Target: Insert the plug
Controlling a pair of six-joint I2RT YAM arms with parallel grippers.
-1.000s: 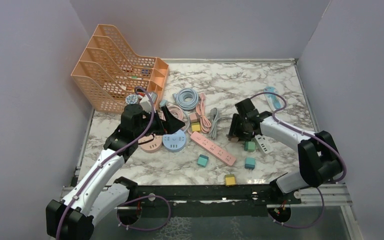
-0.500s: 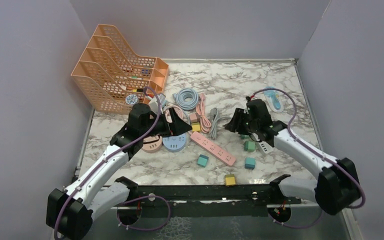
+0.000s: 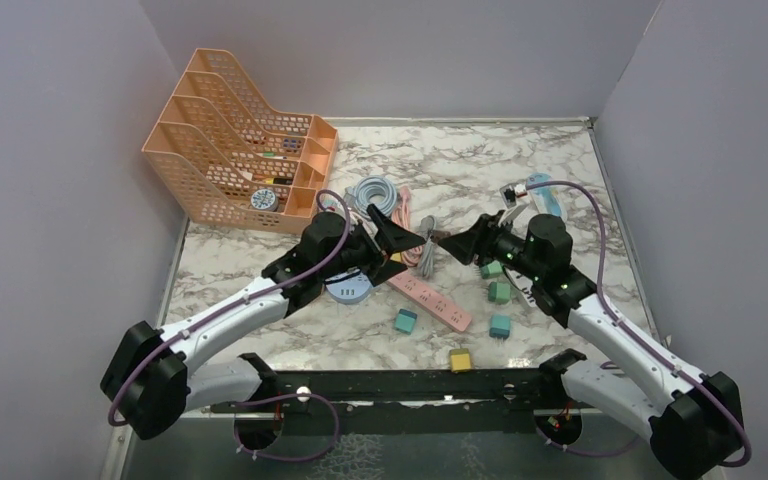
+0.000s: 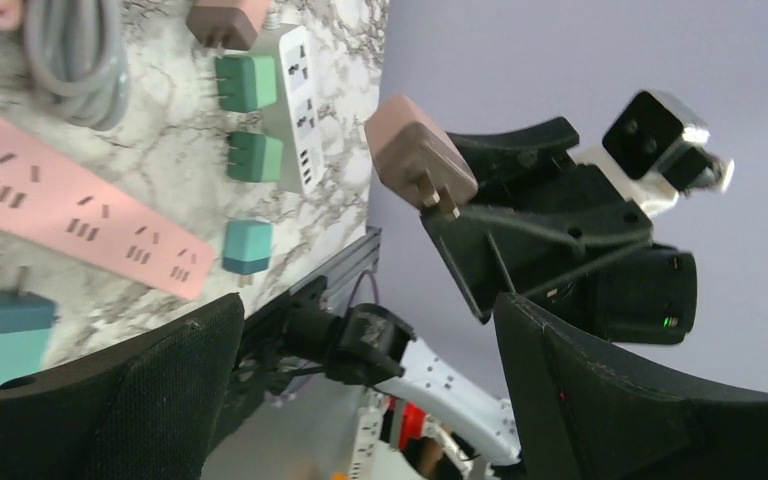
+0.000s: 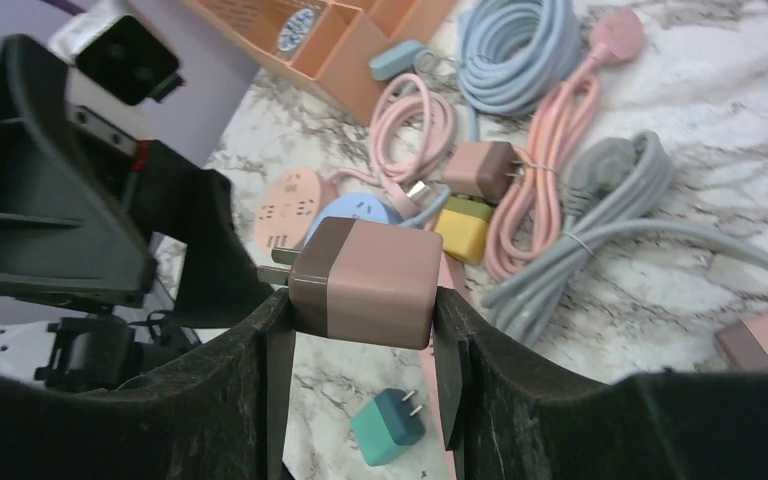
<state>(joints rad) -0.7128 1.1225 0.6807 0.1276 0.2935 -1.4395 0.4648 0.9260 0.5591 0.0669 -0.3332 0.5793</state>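
Plug [image 5: 365, 283] was pinched between the right fingers [image 5: 457, 390]; left fingers [image 4: 620, 400] were spread wide, empty. Prongs [image 5: 272, 262] were best squared to the strip [image 3: 430, 298] before pressing.

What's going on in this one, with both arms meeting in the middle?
The right gripper is clamped on a brown-pink plug, held up off the table with its prongs pointing towards the left arm. The left gripper is wide open and empty, facing it at close range. The pink power strip lies on the marble table below; the plug is not yet inserted.
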